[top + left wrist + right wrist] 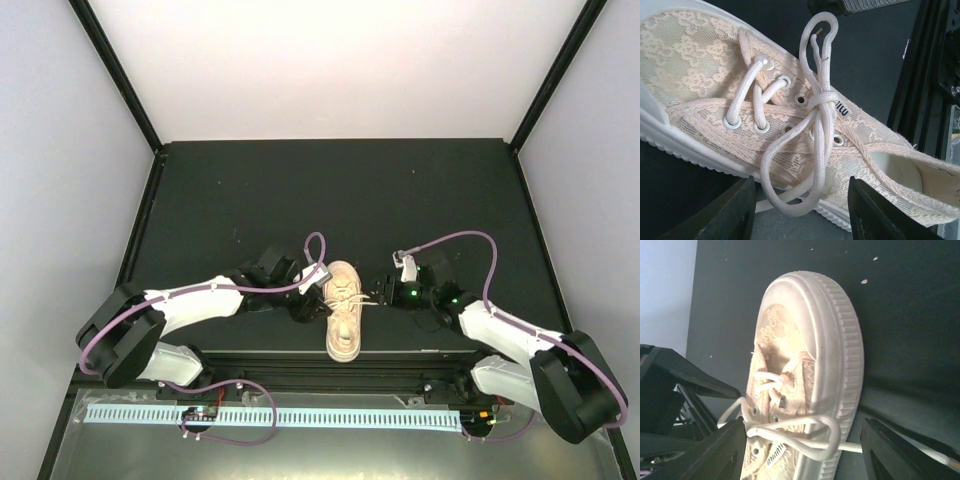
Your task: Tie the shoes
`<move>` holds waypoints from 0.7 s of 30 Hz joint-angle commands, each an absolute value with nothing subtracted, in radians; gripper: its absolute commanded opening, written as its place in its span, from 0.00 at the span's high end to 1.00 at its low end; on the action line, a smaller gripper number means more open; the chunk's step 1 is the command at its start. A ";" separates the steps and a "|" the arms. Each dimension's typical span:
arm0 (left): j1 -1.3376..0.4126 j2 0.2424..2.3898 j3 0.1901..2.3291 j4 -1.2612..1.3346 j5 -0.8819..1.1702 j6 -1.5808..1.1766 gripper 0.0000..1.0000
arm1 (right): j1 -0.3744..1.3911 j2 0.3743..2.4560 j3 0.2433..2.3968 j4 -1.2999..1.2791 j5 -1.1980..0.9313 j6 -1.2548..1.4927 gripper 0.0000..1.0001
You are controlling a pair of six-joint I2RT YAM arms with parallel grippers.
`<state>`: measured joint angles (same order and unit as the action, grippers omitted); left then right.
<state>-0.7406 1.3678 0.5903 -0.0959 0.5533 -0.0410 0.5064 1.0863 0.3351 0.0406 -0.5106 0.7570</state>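
Matte black bench (pixel 400 190), boxed in by pale walls (pixel 60 150) on three sides with black posts at the corners. The back wall is brighter than the side ones.

The sneaker (pixel 343 310) sits at the near edge of the bench, midway between the two arms, with its toe pointing away from their bases and its heel close to the black rail. Its off-white laces (pixel 822 97) are drawn into a knot over the tongue, and loops spill off on both sides.

The left gripper (pixel 801 189) sits just beside the shoe's left flank with its jaws well apart. One lace loop droops into the gap between its dark fingers (pixel 725 215) but is not pinched by either, so it grasps nothing.

The right gripper (pixel 804 426) faces the other flank, likewise spread wide. A loop and a trailing lace end lie across the space between its fingers (whether the lace brushes a pad cannot be told). Nothing is clamped there.
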 commanded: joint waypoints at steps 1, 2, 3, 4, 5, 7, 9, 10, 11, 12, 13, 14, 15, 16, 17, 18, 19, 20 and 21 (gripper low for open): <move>-0.739 1.356 0.595 -0.064 0.540 -0.031 0.50 | 0.531 1.146 0.371 0.141 -0.543 0.793 0.36; -0.739 1.356 0.594 -0.064 0.537 -0.030 0.52 | 0.535 1.160 0.371 0.144 -0.541 0.797 0.37; -0.740 1.356 0.594 -0.063 0.536 -0.030 0.54 | 0.540 1.170 0.373 0.147 -0.538 0.799 0.38; -0.739 1.356 0.595 -0.063 0.534 -0.029 0.57 | 0.542 1.183 0.373 0.150 -0.536 0.802 0.39; -0.739 1.358 0.595 -0.065 0.533 -0.027 0.58 | 0.545 1.193 0.373 0.154 -0.535 0.804 0.41; -0.739 1.360 0.598 -0.067 0.530 -0.025 0.61 | 0.550 1.211 0.371 0.163 -0.535 0.810 0.44; -0.739 1.364 0.598 -0.068 0.526 -0.024 0.63 | 0.554 1.227 0.374 0.168 -0.537 0.812 0.46; -0.739 1.366 0.598 -0.066 0.525 -0.025 0.64 | 0.555 1.233 0.375 0.170 -0.538 0.813 0.47; -0.739 1.368 0.598 -0.064 0.526 -0.025 0.65 | 0.557 1.236 0.376 0.169 -0.539 0.813 0.48; -0.739 1.368 0.599 -0.062 0.525 -0.025 0.66 | 0.558 1.237 0.377 0.167 -0.541 0.813 0.49; -0.739 1.371 0.600 -0.062 0.525 -0.026 0.67 | 0.560 1.238 0.377 0.165 -0.542 0.814 0.50; -0.739 1.373 0.601 -0.061 0.523 -0.026 0.68 | 0.560 1.236 0.376 0.160 -0.545 0.814 0.52; -0.739 1.373 0.603 -0.060 0.522 -0.026 0.70 | 0.561 1.233 0.376 0.156 -0.545 0.814 0.54; -0.739 1.375 0.604 -0.059 0.523 -0.026 0.72 | 0.561 1.229 0.374 0.150 -0.544 0.814 0.56; -0.739 1.375 0.604 -0.057 0.522 -0.026 0.74 | 0.561 1.222 0.372 0.142 -0.542 0.814 0.59; -0.739 1.376 0.604 -0.055 0.523 -0.026 0.79 | 0.562 1.219 0.370 0.138 -0.539 0.815 0.62; -0.739 1.377 0.604 -0.053 0.523 -0.027 0.83 | 0.562 1.217 0.369 0.133 -0.536 0.815 0.66; -0.739 1.378 0.605 -0.052 0.523 -0.029 0.87 | 0.563 1.216 0.367 0.129 -0.532 0.814 0.71; -0.739 1.379 0.606 -0.051 0.523 -0.029 0.89 | 0.561 1.215 0.366 0.123 -0.528 0.813 0.76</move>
<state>-0.7406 1.3685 0.5903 -0.0887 0.5297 -0.0357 0.5564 1.2316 0.3569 0.1299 -0.5327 0.8162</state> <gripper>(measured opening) 0.147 0.310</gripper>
